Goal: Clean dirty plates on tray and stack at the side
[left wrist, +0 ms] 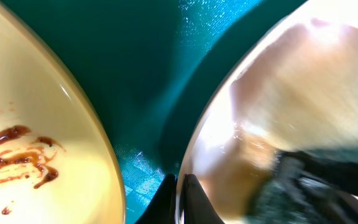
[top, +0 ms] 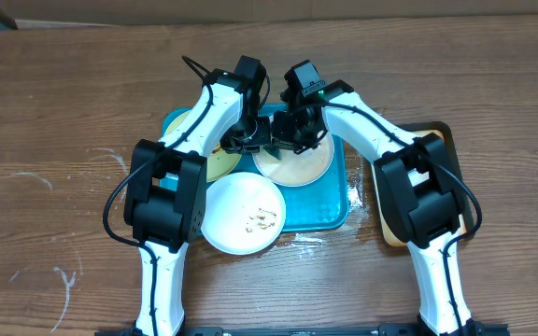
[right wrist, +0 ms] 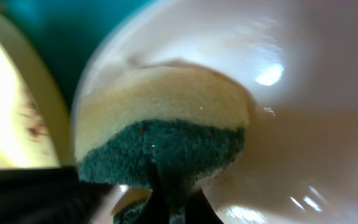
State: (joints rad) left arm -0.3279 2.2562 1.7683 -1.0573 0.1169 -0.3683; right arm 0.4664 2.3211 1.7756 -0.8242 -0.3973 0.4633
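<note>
Centrally on the teal tray (top: pixel 330 210) lies a white plate (top: pixel 302 168), and both arms meet over its far rim. The left gripper (left wrist: pixel 180 199) is clamped on that rim, its fingers pinched together with the plate edge between them. Just right of it, inside the plate, the right gripper (right wrist: pixel 166 208) is closed on a yellow sponge (right wrist: pixel 160 124) with a green scouring side, pressed against the plate's glossy inner face. Left of the left gripper sits a yellow-green plate (left wrist: pixel 30 124) with brown smears. Nearer the arm bases, a second white plate (top: pixel 241 217) with crumbs overhangs the tray's edge. A tan tray (top: pixel 388 233) lies under the right arm on the wooden surface (top: pixel 54 112).
</note>
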